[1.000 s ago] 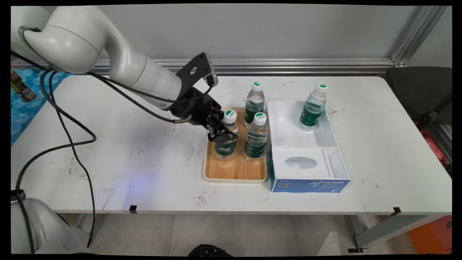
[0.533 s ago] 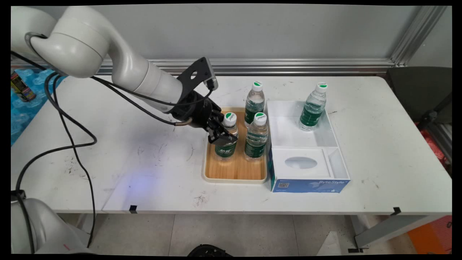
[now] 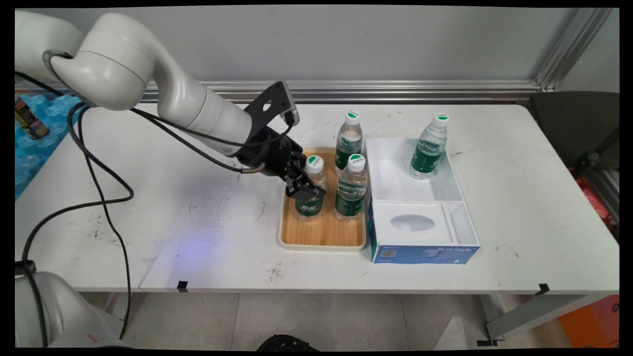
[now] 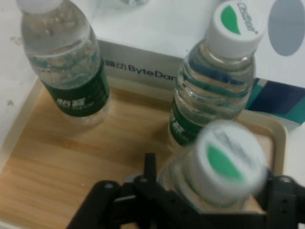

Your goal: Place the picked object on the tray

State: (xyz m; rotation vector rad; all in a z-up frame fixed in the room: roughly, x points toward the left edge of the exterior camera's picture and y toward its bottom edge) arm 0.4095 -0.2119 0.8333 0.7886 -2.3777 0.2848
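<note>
**A:** Where's the near-left bottle (image 3: 309,207) standing?

**B:** On the wooden tray (image 3: 321,232), at its left side and about midway along it. It is upright, or close to it, with its white and green cap up.

**A:** And the gripper (image 3: 305,190)?

**B:** It comes in from the left and sits on that bottle, just under the cap. In the main view one black finger lies across the near side of the upper body. In the hand view the linkage stands to either side of the cap. The fingertips are hidden behind the bottle, so I can't see the contact itself. They look clamped on it, not standing apart.

**A:** Is its base off the tray?

**B:** I can't tell; it reads as resting on the wood or barely clear of it.

**A:** What's close by?

**B:** A second bottle (image 3: 351,190) stands just to the right on the same tray, very near the held one but not plainly touching. A third bottle (image 3: 348,141) stands at the tray's far end.

**A:** Further out?

**B:** A white box (image 3: 425,253) with a blue near side sits against the tray's right edge. A fourth bottle (image 3: 428,148) stands in its far compartment, and the near part has a lid with an oval opening. Everything rests on the white table (image 3: 173,207), and black cables (image 3: 104,198) hang over its left side.
</note>
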